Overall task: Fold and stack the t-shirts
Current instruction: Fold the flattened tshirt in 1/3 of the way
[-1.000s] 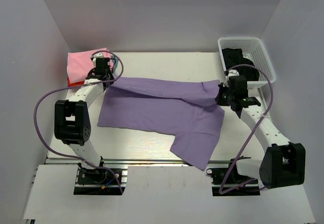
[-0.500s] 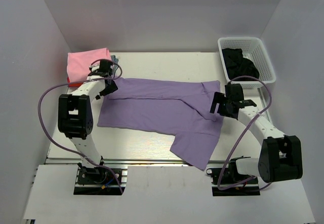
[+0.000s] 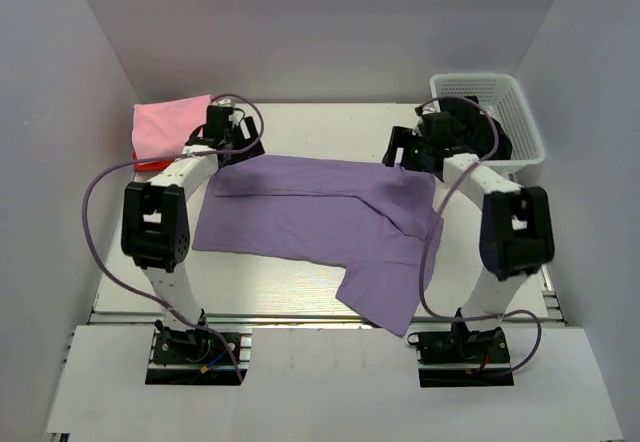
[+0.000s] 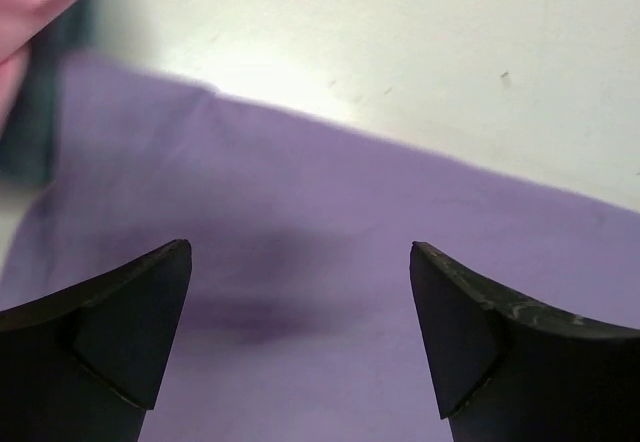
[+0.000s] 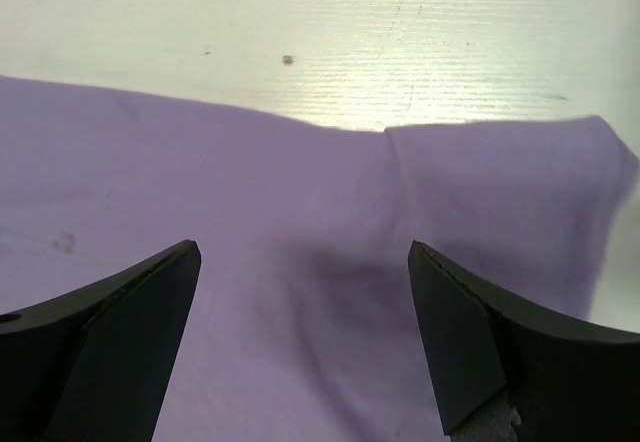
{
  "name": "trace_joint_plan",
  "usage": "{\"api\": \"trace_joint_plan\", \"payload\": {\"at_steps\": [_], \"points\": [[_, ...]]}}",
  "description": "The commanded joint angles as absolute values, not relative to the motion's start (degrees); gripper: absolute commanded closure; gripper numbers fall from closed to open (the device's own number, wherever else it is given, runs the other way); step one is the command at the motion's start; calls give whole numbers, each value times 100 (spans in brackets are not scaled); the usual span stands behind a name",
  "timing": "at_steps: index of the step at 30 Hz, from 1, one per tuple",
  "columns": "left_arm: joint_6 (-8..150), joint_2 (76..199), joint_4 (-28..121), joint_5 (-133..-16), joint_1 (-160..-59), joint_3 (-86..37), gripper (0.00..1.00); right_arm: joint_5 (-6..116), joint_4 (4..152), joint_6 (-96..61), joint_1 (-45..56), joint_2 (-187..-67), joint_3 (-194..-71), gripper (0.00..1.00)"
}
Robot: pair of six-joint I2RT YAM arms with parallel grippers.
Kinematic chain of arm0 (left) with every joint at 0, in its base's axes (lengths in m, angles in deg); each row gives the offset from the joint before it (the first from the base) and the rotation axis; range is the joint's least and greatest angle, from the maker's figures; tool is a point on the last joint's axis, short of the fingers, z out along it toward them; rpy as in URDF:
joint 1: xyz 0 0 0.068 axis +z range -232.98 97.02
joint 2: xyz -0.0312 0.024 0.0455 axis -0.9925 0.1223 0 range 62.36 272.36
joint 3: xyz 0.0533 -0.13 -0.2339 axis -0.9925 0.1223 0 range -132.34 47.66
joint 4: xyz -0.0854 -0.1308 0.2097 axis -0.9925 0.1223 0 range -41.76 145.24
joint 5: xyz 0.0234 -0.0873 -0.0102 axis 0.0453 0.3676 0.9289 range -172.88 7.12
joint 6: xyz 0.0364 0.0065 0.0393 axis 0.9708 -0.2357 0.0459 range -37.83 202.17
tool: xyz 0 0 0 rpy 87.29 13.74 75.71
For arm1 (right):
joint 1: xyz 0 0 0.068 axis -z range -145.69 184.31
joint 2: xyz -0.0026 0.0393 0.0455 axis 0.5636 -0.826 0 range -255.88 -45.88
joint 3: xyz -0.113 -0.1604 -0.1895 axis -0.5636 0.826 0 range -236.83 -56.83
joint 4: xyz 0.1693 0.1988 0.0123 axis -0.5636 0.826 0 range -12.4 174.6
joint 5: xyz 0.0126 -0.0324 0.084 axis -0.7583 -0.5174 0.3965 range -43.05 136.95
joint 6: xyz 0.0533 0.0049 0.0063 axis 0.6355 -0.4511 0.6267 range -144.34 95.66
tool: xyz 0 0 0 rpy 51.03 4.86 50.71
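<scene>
A: Where does the lavender t-shirt (image 3: 310, 212) lie relative to the arms?

B: Spread flat on the table (image 3: 320, 122), long axis running left to right; its far edge sits directly under both pincers, and one flap trails toward the near edge on the right.

A: And the pincers themselves?

B: The left pincer (image 4: 300, 250) hangs over the far left corner with its jaws apart and nothing between them; the right pincer (image 5: 300, 247) hangs over the far right end, just where a sleeve fold meets the body, also spread wide and empty; neither touches cloth, as far as I can tell.

A: So which arm takes which end?

B: Each is nearest its own corner; I judge the next move is a straight drop onto that far edge, then a pull toward the near side, across the short axis.

A: Any crowding?

B: The folded pink t-shirt (image 3: 170, 127) lies just beside the left corner; the white basket (image 3: 482, 79), holding dark cloth (image 3: 465, 117), stands just to the right of the right pincer; plain walls (image 3: 90, 112) close in on three sides.
</scene>
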State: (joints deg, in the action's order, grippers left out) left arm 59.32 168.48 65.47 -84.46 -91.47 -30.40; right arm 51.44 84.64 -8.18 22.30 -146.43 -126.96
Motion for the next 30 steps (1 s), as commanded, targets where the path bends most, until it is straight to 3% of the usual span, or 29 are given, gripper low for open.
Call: {"api": "trace_joint_plan", "payload": {"at_steps": [1, 7, 13, 30], "points": [[6108, 17510, 6186, -7936, -9247, -3652, 0, 5214, 8322, -712, 2297, -15351, -13336, 10], [6002, 18091, 6301, -8269, -9247, -3865, 0, 5232, 8612, -466, 2490, -16522, -14094, 10], [5783, 18092, 6695, -9121, -9195, -3653, 0, 4836, 9077, -264, 2841, -16796, -14191, 10], [5238, 16493, 7293, -9878, -9141, -1651, 0, 5274, 9087, -1353, 2912, -17094, -14920, 10]]}}
